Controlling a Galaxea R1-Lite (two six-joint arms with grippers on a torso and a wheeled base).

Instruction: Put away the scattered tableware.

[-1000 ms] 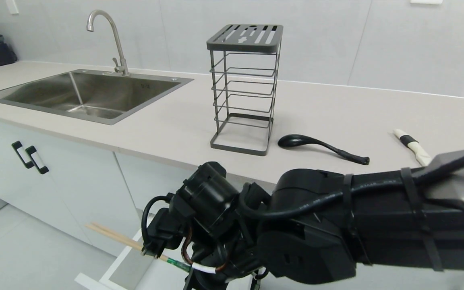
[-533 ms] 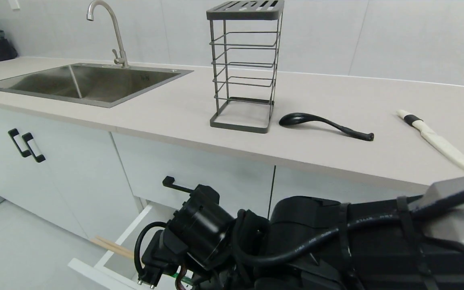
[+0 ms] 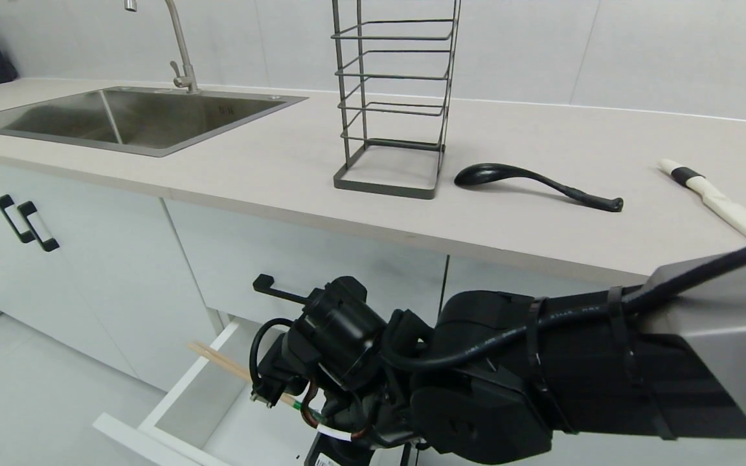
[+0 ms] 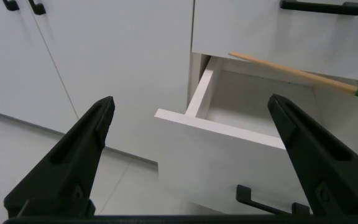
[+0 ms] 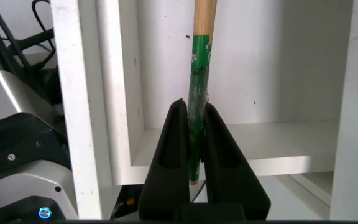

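The counter [image 3: 282, 181] carries a sink [image 3: 153, 120] at its left end. Near its front edge stands a wire rack [image 3: 383, 189], with a black spoon [image 3: 486, 175] just beside it and a knife [image 3: 716, 202] toward the right edge. Below is an open drawer [image 3: 172, 404]. Over the drawer, the right gripper [image 5: 194, 109] is clamped on the chopsticks [image 5: 199, 74]. The left gripper [image 4: 191, 102] has its fingers wide apart.

Countertop [image 3: 269, 175]: sink [image 3: 153, 150] set into its left end. Wire rack [image 3: 383, 189] stands upright mid-counter, toward the front edge. Black spoon [image 3: 480, 175] lies just right of the rack (bowl nearest it, handle pointing right). Pale knife [image 3: 716, 202] lies near the right end, apart from the spoon.
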